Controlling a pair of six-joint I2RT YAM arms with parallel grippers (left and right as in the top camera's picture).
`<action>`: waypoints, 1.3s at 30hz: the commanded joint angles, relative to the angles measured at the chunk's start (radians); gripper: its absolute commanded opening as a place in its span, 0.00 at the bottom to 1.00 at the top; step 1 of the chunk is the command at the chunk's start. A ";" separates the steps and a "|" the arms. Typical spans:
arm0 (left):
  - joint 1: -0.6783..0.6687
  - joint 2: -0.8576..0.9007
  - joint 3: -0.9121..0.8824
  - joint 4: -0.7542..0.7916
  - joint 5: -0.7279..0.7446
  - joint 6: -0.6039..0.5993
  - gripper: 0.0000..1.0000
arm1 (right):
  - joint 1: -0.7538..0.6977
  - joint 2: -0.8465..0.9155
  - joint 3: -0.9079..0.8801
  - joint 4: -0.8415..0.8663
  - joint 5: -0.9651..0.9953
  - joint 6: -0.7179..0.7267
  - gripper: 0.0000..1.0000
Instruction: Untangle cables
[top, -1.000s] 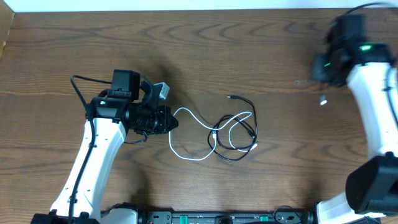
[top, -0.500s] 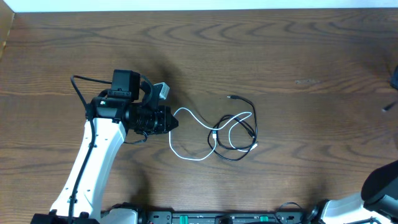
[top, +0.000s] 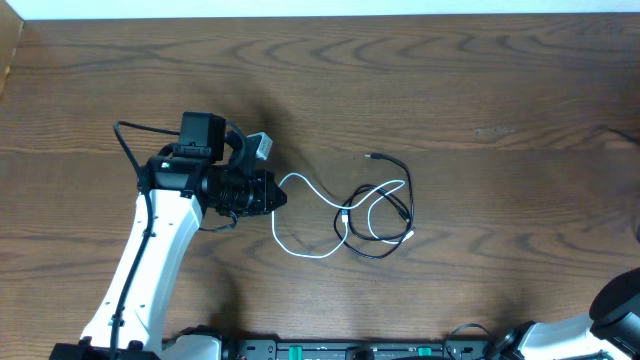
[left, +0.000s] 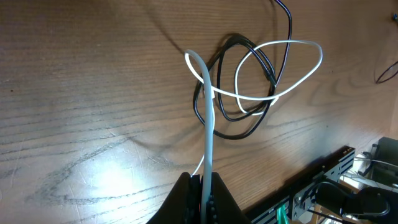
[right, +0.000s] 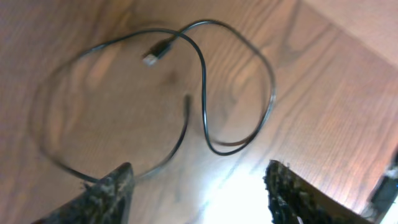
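Brown wood-grain table (top: 450, 80) is seen under everything. Overhead, the left arm (top: 150, 250) is shown whole at lower left, while the right arm (top: 618, 300) is cut off at the lower-right corner, its gripper outside that frame. The left gripper (top: 272, 193) is clamped partway along the white cable (left: 209, 118). This pinch is half hidden overhead by the wrist but is made plain at the bottom edge of the left wrist view. From there the white cable is led to the middle of the table, where it is looped through the black cable (left: 232, 136) in a loose tangle. The right gripper (right: 199, 180) is shown only by its own camera: its fingers (right: 109, 193) are spread wide, with nothing between them. Below it a separate black cord (right: 202, 93) with a plug (right: 152, 57) is seen lying in open loops, blurred; only a bit of that cord is shown overhead, at the right edge.
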 joint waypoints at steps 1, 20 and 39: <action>-0.002 -0.009 -0.003 -0.006 -0.008 -0.002 0.08 | 0.002 -0.008 -0.010 0.002 -0.111 0.018 0.66; -0.002 -0.009 -0.003 0.006 -0.008 -0.003 0.08 | 0.241 -0.008 -0.013 -0.142 -0.567 -0.255 0.71; -0.002 -0.061 0.034 0.304 0.246 -0.010 0.08 | 0.848 -0.007 -0.341 0.169 -0.706 -0.476 0.83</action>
